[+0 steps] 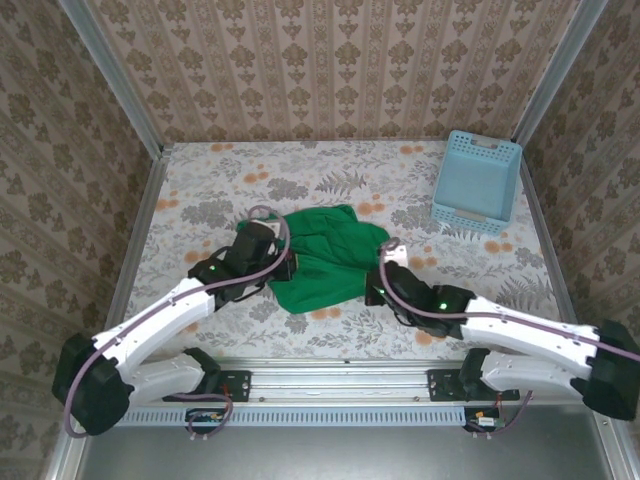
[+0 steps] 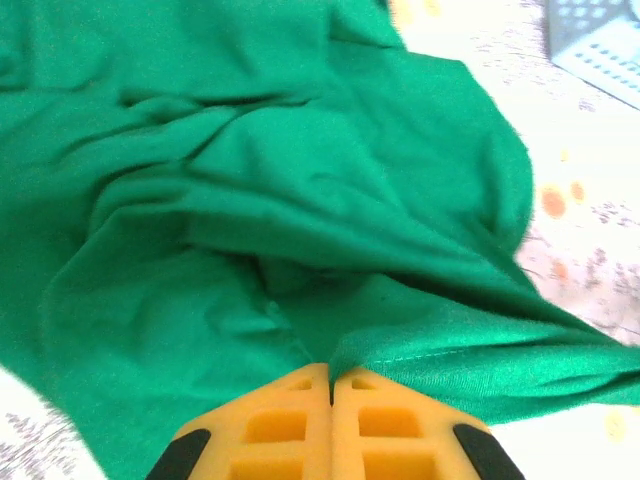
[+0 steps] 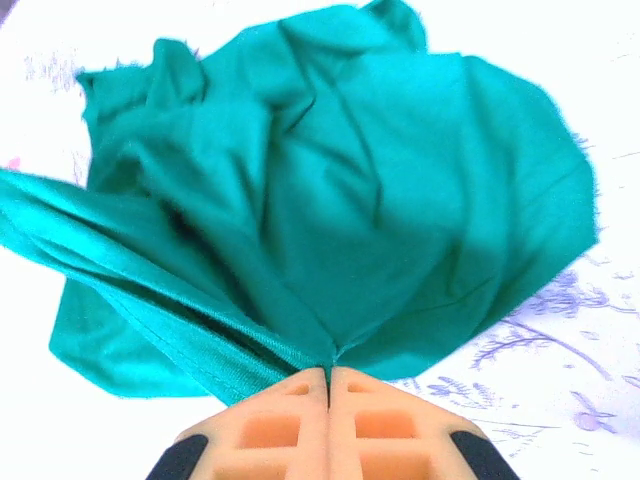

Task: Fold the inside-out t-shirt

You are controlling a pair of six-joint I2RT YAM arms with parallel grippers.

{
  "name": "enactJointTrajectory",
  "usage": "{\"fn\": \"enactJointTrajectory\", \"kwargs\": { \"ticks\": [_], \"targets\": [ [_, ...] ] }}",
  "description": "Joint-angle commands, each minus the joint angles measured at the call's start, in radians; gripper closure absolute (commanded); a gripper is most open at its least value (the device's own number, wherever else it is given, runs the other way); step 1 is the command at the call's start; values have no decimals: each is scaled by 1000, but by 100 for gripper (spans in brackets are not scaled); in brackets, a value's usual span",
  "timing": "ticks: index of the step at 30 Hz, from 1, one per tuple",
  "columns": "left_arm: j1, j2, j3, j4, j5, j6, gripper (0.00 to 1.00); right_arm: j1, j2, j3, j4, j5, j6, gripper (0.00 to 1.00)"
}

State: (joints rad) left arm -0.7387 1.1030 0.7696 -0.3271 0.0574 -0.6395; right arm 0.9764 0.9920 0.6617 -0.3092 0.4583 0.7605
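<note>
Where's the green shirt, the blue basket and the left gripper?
shirt point(image 1: 325, 255): top view, middle of the crumpled cloth.
basket point(image 1: 485, 142): top view, far rim.
left gripper point(image 2: 331, 374): left wrist view, between its shut fingertips.

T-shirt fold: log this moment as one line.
t-shirt: crumpled, mid-table | left tool: shut on hem | right tool: shut on edge | basket: far right, apart

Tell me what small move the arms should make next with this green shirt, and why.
The left pincer and right pincer each look shut on an edge of the t-shirt, which lies bunched and wrinkled between them. So probably draw them apart to stretch the cloth flat before any fold.
</note>
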Motion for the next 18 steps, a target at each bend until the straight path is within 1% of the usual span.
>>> {"fn": "enactJointTrajectory", "kwargs": {
  "ticks": [1, 3, 5, 7, 8, 9, 10, 12, 13, 14, 16, 18],
  "targets": [
    [-67, 45, 90, 21, -5, 47, 100, -48, -127, -53, -182, 170, 116, 100],
    [-117, 89, 130, 32, 10, 63, 100, -108, -201, -88, -246, 174, 187, 100],
    [-141, 128, 148, 38, 30, 70, 92, -172, -258, -133, -286, 141, 248, 100],
    [-134, 146, 127, 59, 67, 74, 79, -227, -296, -184, -272, 88, 270, 100],
    [-122, 143, 115, 59, 73, 72, 71, -239, -305, -199, -270, 77, 282, 100],
    [-99, 133, 99, 52, 76, 71, 61, -247, -308, -211, -277, 71, 297, 100],
    [-71, 122, 84, 34, 72, 70, 53, -253, -307, -219, -291, 72, 317, 100],
    [3, 109, 72, -40, 31, 69, 44, -265, -301, -232, -316, 77, 344, 100],
    [46, 111, 71, -82, 12, 77, 39, -275, -297, -236, -324, 75, 350, 97],
    [84, 124, 76, -118, -7, 86, 37, -282, -292, -238, -328, 74, 345, 92],
    [159, 173, 95, -182, -39, 107, 35, -291, -279, -232, -327, 74, 314, 68],
    [197, 231, 111, -192, -43, 139, 33, -292, -258, -205, -318, 70, 251, 51]
  ]
}}
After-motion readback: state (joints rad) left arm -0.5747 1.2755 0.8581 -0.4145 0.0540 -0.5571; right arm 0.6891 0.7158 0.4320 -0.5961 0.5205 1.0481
